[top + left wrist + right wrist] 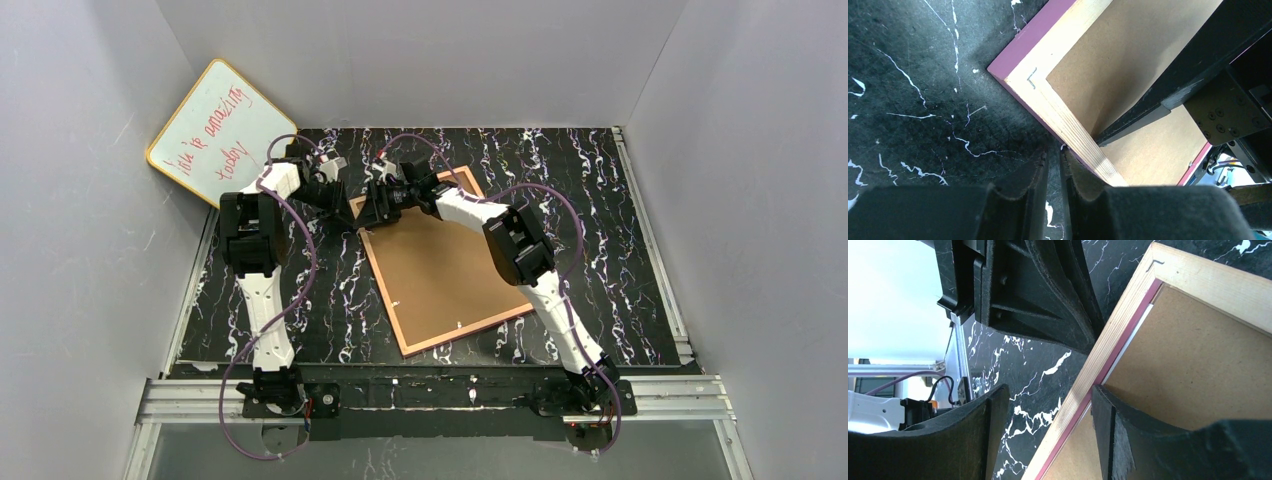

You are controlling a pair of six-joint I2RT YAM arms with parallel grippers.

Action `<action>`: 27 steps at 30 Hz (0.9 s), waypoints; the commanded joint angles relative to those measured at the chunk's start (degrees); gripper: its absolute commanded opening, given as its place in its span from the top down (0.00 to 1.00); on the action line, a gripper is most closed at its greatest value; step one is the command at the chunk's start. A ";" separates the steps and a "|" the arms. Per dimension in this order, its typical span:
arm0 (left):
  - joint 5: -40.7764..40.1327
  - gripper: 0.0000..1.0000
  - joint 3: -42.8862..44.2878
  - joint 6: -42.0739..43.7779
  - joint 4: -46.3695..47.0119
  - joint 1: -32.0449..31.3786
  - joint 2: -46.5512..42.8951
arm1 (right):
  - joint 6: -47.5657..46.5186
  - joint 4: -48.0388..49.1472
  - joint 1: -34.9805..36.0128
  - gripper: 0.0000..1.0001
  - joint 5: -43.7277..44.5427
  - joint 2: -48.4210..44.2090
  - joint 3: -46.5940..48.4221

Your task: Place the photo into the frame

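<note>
The frame (382, 282) lies face down on the black marbled table, its light wood rear and pink edge up, with a brown backing board (445, 275) inside it. Both grippers meet at its far left corner. My left gripper (1054, 155) is shut with nothing between its pads, and its right pad rests against the frame's pink outer edge (1068, 125). My right gripper (1047, 392) is open and straddles the wooden rim (1118, 327), one finger on the backing board (1198, 370), the other over the table. The photo is hidden.
A yellow-edged whiteboard (215, 130) with red writing leans against the back left wall. Grey walls close in three sides. An aluminium rail (430, 395) carries the arm bases along the near edge. A thin white strip (1134, 335) shows beside the board's edge.
</note>
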 commanded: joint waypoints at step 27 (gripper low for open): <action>-3.02 0.85 -0.20 5.47 -3.51 -1.86 -3.43 | -0.51 -9.76 0.72 0.23 -1.96 -4.97 0.35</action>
